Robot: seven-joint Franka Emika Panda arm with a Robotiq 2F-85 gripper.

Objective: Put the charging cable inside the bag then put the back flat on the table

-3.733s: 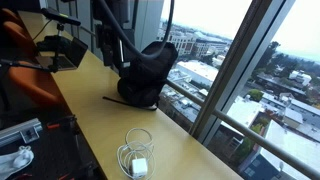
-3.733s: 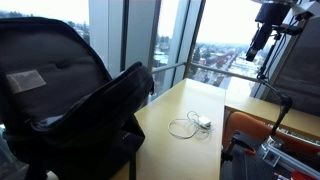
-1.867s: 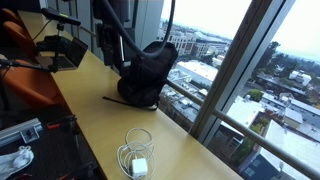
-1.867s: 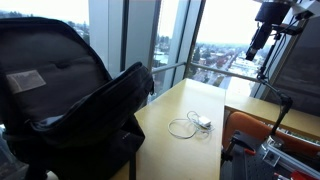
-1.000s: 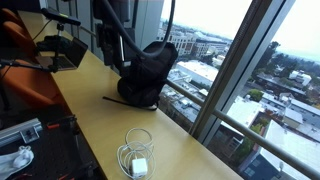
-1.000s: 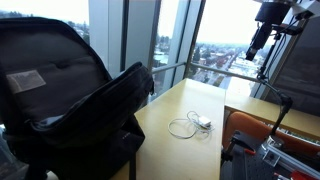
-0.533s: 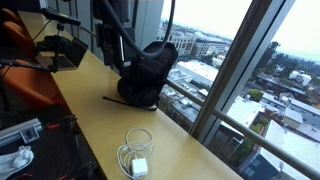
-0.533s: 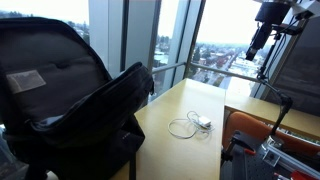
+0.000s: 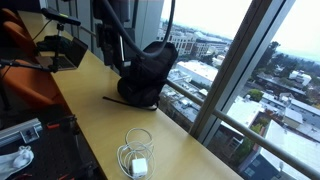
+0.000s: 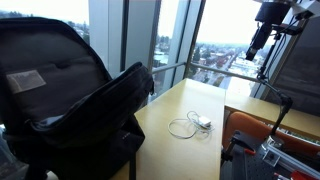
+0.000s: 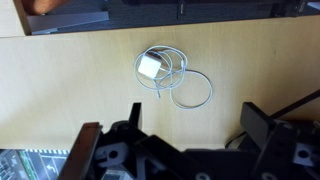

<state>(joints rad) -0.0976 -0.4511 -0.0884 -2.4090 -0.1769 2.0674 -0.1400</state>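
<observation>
The charging cable [image 11: 172, 78], a thin white coiled cord with a small white square brick, lies on the tan table [image 11: 50, 90]. It shows in both exterior views [image 9: 136, 155] [image 10: 190, 124]. The black bag [image 9: 148, 72] stands upright partway along the table by the window; up close [image 10: 70, 95] its main compartment gapes open. My gripper [image 11: 195, 118] is open and empty, high above the table, with the cable ahead of its fingers. It appears at the upper right of an exterior view [image 10: 258, 42].
Orange chairs [image 9: 25, 70] [image 10: 262, 132] stand along the table's inner side. Dark equipment [image 9: 60, 50] sits on the table beyond the bag. Floor-to-ceiling windows [image 9: 230, 80] run along the table's other edge. A box of clutter [image 9: 20, 150] lies beside the table.
</observation>
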